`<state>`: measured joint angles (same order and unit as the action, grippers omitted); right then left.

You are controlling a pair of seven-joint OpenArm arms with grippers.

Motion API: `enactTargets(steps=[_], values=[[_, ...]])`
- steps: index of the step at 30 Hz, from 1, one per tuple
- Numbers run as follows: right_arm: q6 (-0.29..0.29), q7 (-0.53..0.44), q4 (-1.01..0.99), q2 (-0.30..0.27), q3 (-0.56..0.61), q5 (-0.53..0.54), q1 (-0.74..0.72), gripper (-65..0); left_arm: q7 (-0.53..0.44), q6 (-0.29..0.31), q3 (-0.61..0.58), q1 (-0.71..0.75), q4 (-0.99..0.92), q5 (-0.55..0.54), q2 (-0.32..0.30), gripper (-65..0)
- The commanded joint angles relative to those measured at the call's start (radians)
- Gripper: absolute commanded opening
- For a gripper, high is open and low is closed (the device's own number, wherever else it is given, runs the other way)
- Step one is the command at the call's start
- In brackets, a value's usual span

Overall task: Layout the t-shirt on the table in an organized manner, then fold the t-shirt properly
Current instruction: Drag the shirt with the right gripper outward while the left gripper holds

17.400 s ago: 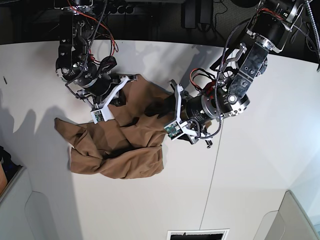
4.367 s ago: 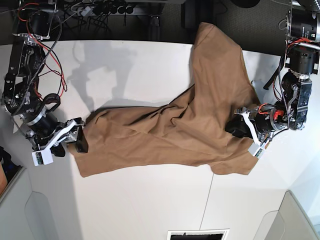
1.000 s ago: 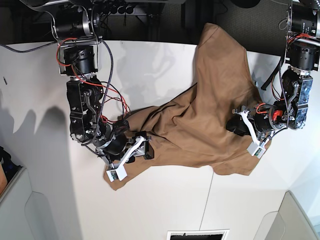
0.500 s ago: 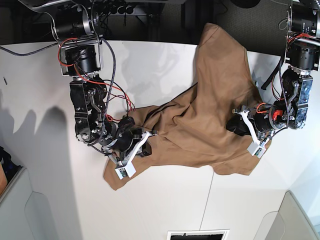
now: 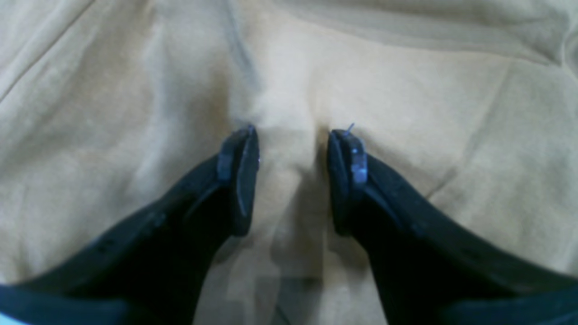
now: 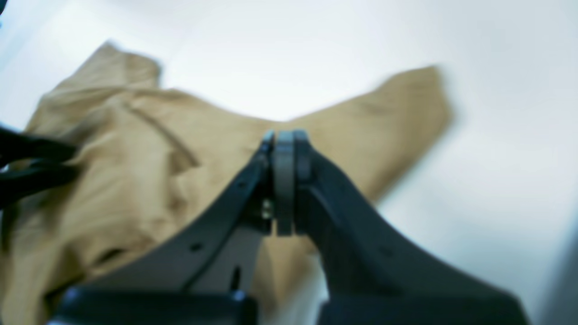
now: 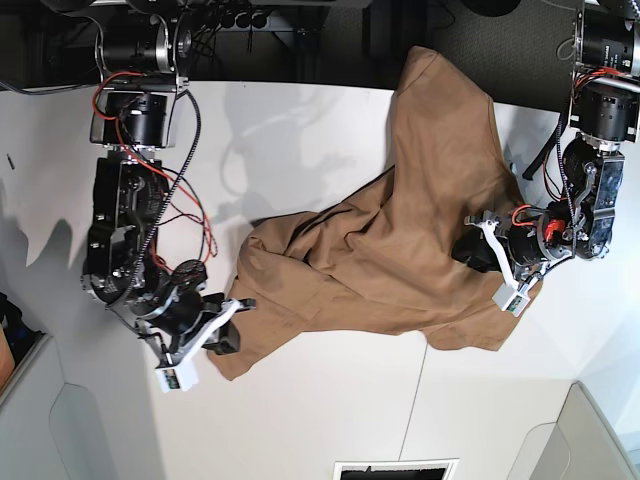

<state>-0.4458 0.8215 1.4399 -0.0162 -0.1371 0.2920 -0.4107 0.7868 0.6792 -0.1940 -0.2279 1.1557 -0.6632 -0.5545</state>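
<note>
The tan-brown t-shirt (image 7: 400,230) lies rumpled on the white table (image 7: 300,420), one end reaching past the far edge and a corner pointing to the front left. My left gripper (image 7: 468,252) rests on its right part. In the left wrist view the left gripper (image 5: 295,135) has its jaws apart, tips pressing into the t-shirt (image 5: 406,67), with a soft ridge of cloth between them. My right gripper (image 7: 226,338) sits at the shirt's front-left corner. In the right wrist view the right gripper (image 6: 283,135) is shut, pads together, with the t-shirt (image 6: 135,158) lying beyond.
A thin dark seam (image 7: 420,390) runs across the table's front right. Grey rounded panels sit at the front-left (image 7: 40,420) and front-right (image 7: 590,440) corners, and a vent (image 7: 395,470) at the front edge. Dark equipment and cables (image 7: 230,20) lie beyond the far edge.
My right arm has swung down and left, from over the shirt's lower-left folds to its front corner, and its jaws have stayed shut. The left arm has moved to the right and lower.
</note>
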Motion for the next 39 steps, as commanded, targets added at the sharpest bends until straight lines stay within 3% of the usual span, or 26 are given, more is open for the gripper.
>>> enactTargets(steps=[1,4,7,10,12,15,17,22,32,37,39], values=[[-0.003,-0.009,0.016,-0.020,-0.015,0.029,-0.023,-65.0,0.054,-0.009,-0.002,-0.002,-0.013,0.046,-0.011,-36.6],[-0.008,-0.013,0.015,-0.066,-0.026,0.100,0.005,-65.0,0.054,-0.009,-0.002,-0.001,-0.032,0.045,-0.011,-36.6],[-0.030,-0.016,0.002,-0.071,-0.024,0.143,0.032,-65.0,0.042,-0.009,-0.002,-0.002,-0.048,0.034,-0.010,-36.6],[-0.046,-0.095,-0.048,-0.063,0.007,0.143,0.052,-39.1,0.040,-0.009,-0.002,-0.003,-0.052,0.024,-0.008,-36.6],[-0.045,-0.185,-0.102,-0.060,0.045,0.098,0.051,-30.1,0.040,-0.009,-0.002,-0.002,-0.052,0.024,-0.007,-36.6],[-0.043,-0.318,-0.187,-0.061,0.122,0.007,0.051,-29.8,0.048,-0.009,-0.002,-0.001,-0.052,0.024,-0.008,-36.6],[-0.040,-0.348,-0.223,-0.060,0.174,-0.005,0.051,-29.8,0.050,-0.009,-0.002,-0.002,-0.052,0.024,-0.008,-36.6],[-0.040,-0.347,-0.235,-0.035,0.260,-0.005,0.050,-29.9,0.044,-0.009,-0.002,-0.002,-0.052,0.024,-0.008,-36.6],[-0.041,-0.345,-0.212,0.014,0.262,-0.017,0.037,-30.1,0.048,-0.009,-0.002,-0.002,-0.052,0.024,-0.008,-36.6],[-0.036,-0.340,-0.216,0.031,0.263,-0.045,0.038,-38.5,0.047,-0.009,-0.002,-0.002,-0.052,0.024,-0.008,-36.6],[-0.008,-0.343,-0.216,0.030,0.262,-0.063,0.037,-38.5,0.048,-0.009,-0.002,-0.002,-0.052,0.024,-0.008,-36.6]])
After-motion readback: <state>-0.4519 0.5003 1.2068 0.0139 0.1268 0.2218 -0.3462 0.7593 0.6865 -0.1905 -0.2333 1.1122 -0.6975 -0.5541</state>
